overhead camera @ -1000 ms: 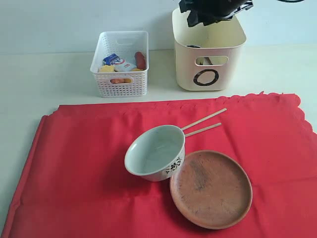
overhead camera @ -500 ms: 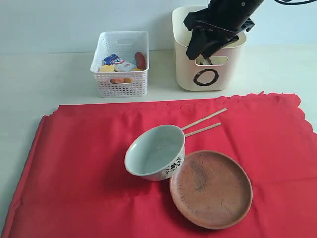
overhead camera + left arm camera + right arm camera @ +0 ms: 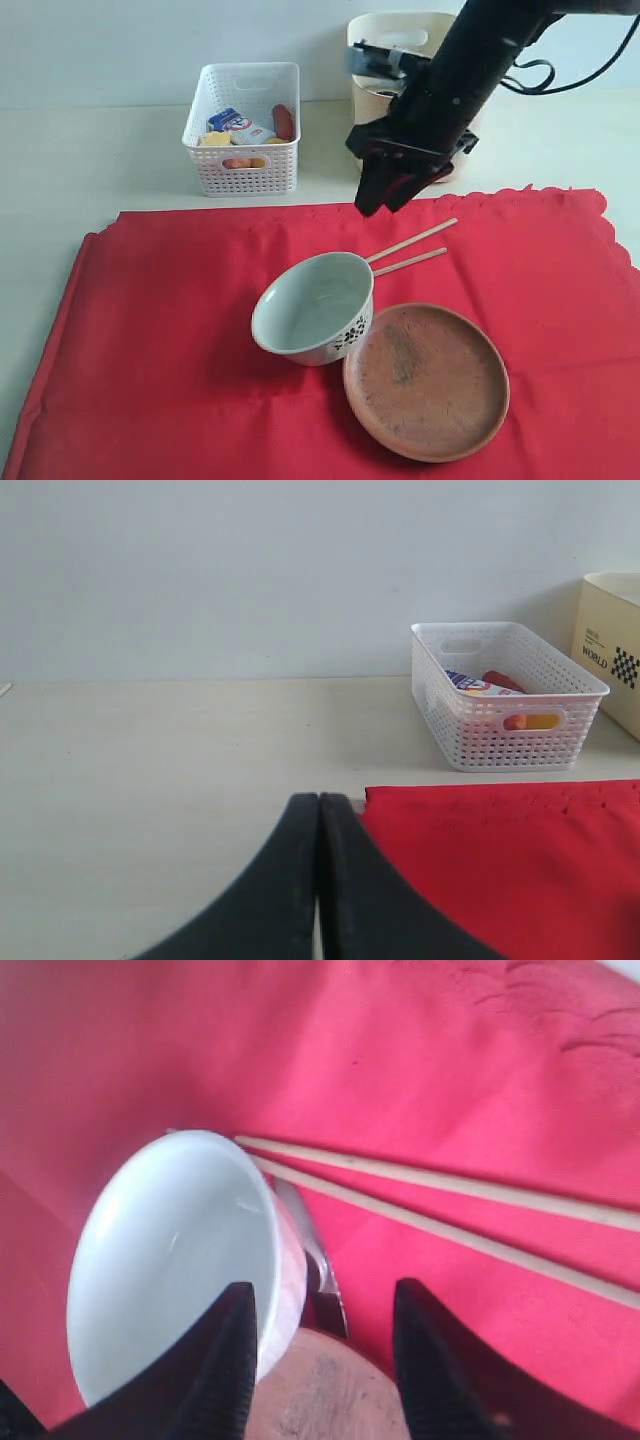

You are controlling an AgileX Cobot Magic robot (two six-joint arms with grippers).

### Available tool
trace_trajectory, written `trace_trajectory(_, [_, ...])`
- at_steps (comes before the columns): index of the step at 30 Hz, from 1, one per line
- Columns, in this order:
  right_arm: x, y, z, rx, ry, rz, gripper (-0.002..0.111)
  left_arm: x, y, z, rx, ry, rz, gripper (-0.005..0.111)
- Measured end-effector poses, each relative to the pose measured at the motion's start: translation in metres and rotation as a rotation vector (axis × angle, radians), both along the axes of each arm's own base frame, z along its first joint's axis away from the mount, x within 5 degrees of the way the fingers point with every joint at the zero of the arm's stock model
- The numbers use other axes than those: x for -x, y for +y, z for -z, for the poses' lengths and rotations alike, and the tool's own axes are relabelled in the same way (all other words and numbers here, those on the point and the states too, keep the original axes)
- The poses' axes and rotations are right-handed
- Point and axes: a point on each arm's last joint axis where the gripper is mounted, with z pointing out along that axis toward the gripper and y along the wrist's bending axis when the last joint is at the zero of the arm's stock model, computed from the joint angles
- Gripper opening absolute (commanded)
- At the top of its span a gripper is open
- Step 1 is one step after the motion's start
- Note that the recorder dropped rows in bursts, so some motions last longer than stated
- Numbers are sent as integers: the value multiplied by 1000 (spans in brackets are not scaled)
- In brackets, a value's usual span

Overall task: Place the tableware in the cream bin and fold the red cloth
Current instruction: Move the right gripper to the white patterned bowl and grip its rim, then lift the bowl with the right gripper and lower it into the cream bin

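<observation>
The red cloth (image 3: 170, 300) lies spread flat on the table. On it stand the pale flower-print bowl (image 3: 315, 305) and the brown clay plate (image 3: 425, 380), with two chopsticks (image 3: 410, 250) behind them. The cream bin (image 3: 425, 25) stands at the back, mostly hidden by the right arm. My right gripper (image 3: 383, 200) hangs open over the cloth just behind the chopsticks. In the right wrist view the right gripper (image 3: 322, 1295) frames the bowl (image 3: 170, 1260), plate (image 3: 325, 1390) and chopsticks (image 3: 430, 1185). My left gripper (image 3: 319, 802) is shut and empty beside a corner of the cloth (image 3: 520, 860).
A white perforated basket (image 3: 243, 125) with food items stands left of the cream bin, also in the left wrist view as the basket (image 3: 505, 695). Bare pale table surrounds the cloth; a light wall runs behind.
The right gripper has come down from above the cream bin toward the front, now over the cloth's back edge near the chopsticks. Tableware and cloth have not moved.
</observation>
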Motion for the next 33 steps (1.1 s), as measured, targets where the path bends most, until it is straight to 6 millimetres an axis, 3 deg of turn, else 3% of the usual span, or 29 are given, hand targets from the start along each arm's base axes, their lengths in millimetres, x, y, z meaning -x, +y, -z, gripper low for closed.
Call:
trace_trajectory(7, [8,33,30,38,63,-98,43,0,0,0,0,0,0,0])
trace_trajectory(13, [8,33,51,110,90,-140,43,0,0,0,0,0,0,0])
trace_trajectory(19, [8,35,55,92,103,-140,41,0,0,0,0,0,0,0])
trace_trajectory(31, [8,35,55,87,99,-145,2,0,0,0,0,0,0,0])
trace_trajectory(33, [8,36,55,85,99,-144,0,0,0,0,0,0,0,0])
